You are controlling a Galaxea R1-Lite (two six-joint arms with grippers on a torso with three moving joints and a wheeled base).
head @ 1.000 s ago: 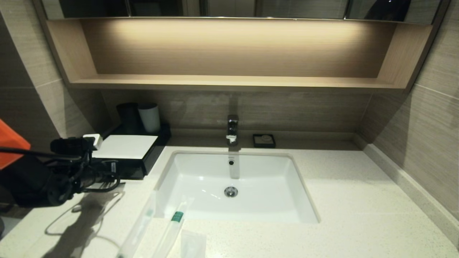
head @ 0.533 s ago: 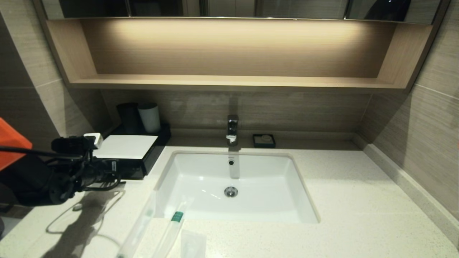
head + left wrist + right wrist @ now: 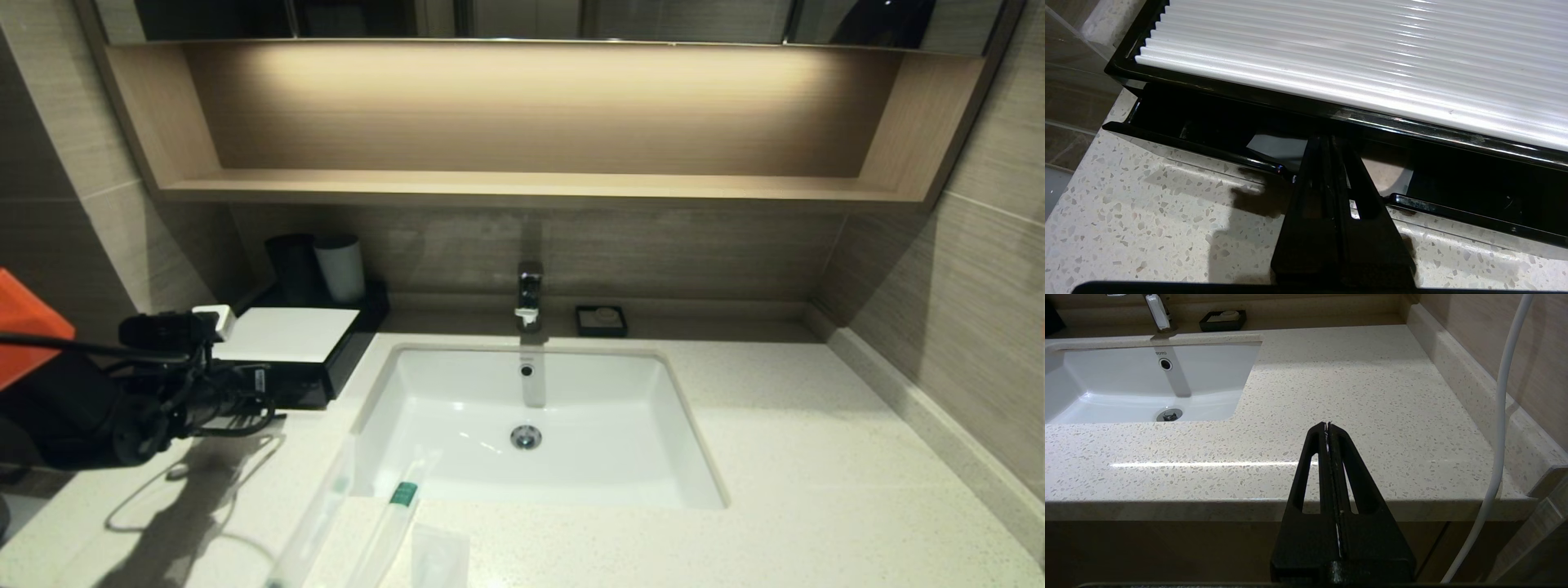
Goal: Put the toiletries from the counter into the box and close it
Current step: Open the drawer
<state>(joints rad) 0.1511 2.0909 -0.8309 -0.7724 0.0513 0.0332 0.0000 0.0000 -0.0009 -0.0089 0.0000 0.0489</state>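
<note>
Left gripper (image 3: 1331, 141), fingers pressed together and empty, sits in the notch of the flat black white-topped box (image 3: 286, 335) at left of frame; risk: slipping off, drawer barely open.

The left gripper (image 3: 1331, 141), jaws pressed together at the box (image 3: 314, 359) drawer's notch, holds still.

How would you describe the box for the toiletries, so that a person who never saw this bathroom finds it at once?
Start at the white basin sunk in the counter and look to its far left corner. There, in front of a black cup and a white cup, lies the box. Unlike the small black dish by the faucet, it is low, wide and black with a ribbed white top.
</note>
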